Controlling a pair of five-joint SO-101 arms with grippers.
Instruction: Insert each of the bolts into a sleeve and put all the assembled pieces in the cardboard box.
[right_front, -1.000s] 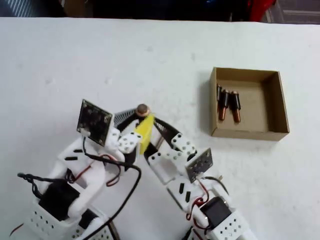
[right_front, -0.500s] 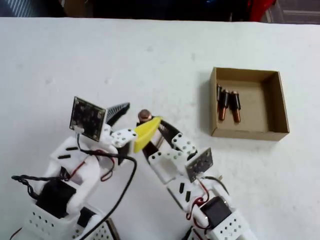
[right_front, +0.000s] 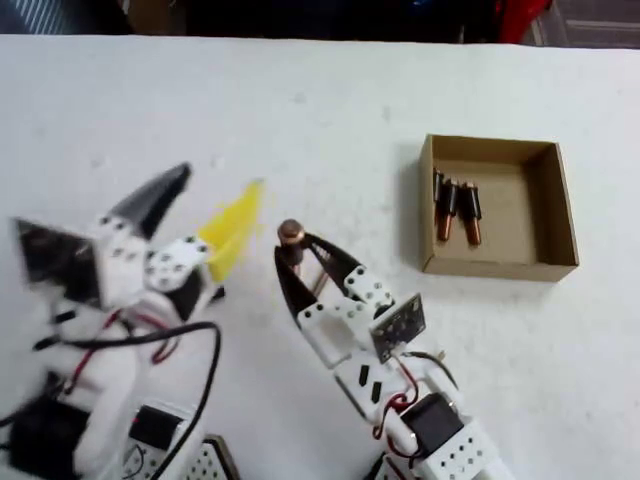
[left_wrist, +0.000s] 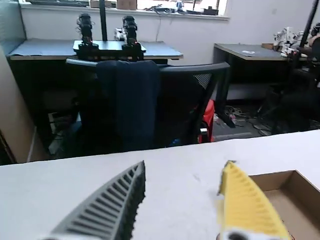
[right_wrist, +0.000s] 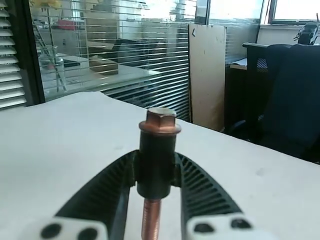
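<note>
My right gripper (right_front: 296, 262) is shut on an assembled piece (right_wrist: 156, 167), a copper bolt pushed through a black sleeve, held upright with the bolt head (right_front: 290, 232) on top. It stands left of the cardboard box (right_front: 553, 217), which holds three assembled pieces (right_front: 455, 212) along its left wall. My left gripper (right_front: 205, 210) is open and lifted off the table, left of the held piece, with nothing between its grey finger (left_wrist: 112, 207) and yellow finger (left_wrist: 245, 205). The box corner (left_wrist: 287, 192) shows past the yellow finger.
The white table (right_front: 300, 120) stretches bare behind both grippers. Beyond its far edge stand a dark office chair (left_wrist: 145, 107) and desks. Red and black cables (right_front: 150, 345) loop over the left arm near the front edge.
My left gripper let go of the piece, opened wide and swung back to the left and up. My right gripper kept its hold and barely moved.
</note>
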